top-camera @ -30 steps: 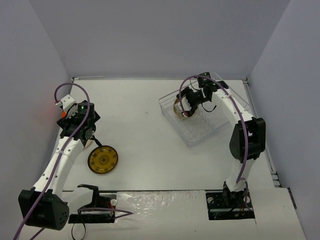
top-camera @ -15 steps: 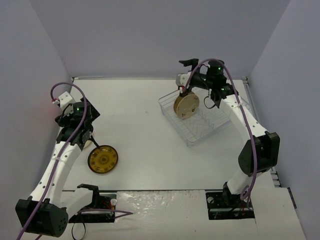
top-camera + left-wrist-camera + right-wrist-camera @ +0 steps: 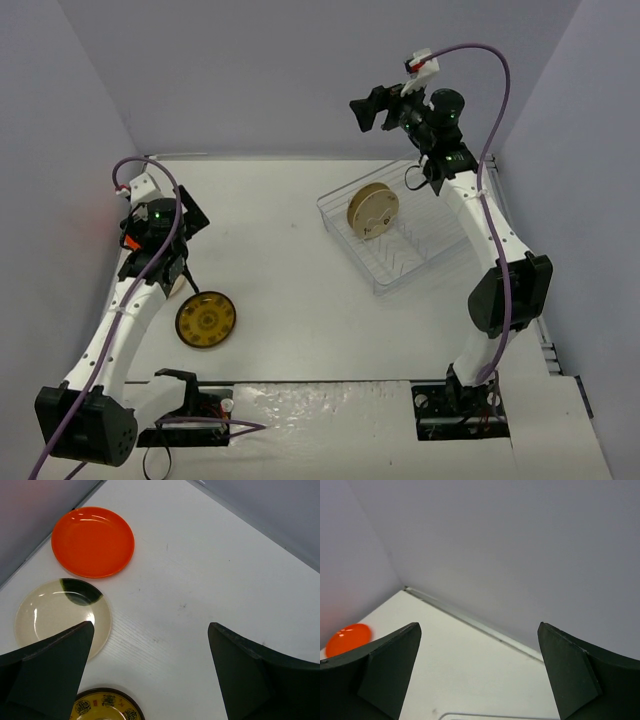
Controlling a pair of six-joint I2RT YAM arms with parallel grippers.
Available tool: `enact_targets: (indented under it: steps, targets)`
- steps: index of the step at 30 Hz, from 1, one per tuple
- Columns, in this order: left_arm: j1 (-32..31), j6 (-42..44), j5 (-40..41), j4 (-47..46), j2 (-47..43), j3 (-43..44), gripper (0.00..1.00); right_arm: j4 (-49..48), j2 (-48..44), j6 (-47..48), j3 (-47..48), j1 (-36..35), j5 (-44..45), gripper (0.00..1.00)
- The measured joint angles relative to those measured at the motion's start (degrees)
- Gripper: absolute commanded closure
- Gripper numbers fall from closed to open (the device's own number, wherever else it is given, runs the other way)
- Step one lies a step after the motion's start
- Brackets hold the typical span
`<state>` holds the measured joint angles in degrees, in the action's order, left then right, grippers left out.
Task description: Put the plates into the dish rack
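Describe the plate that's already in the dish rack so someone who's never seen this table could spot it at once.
On the right half of the white table, toward the back, sits a clear plastic dish rack. At its left end is a cream plate. It stands on edge, unlike the brown-and-yellow plate, which lies flat on the table's left side.

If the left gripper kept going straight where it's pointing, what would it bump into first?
Most likely the back wall: the left gripper points toward it, fingers open, with nothing between them. The cream plate lies just to the side, probably missed.
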<state>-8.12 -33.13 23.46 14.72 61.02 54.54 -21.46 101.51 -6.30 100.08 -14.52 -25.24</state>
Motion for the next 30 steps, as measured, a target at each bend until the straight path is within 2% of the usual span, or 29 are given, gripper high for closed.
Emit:
enact_targets:
  steps: [4, 10, 21, 30]
  targets:
    - [0.0, 0.16, -1.24, -0.17, 0.34, -0.1, 0.03, -0.52, 3.38, -7.82, 1.32, -0.97, -5.53, 0.0]
    - [0.0, -0.34, 0.36, 1.09, -1.21, -2.95, 0.03, 1.87, 8.74, -12.89, 1.43, -7.7, -6.78, 0.0]
    - [0.99, -5.07, 7.27, 7.92, -7.95, -5.1, 0.03, 4.87, 9.55, -12.72, -8.66, -28.57, -0.29, 0.02]
    - [1.55, -6.71, 6.66, 10.14, -8.6, -6.9, 0.03, 9.05, 15.33, -11.74, -13.79, -37.48, 3.99, 0.06]
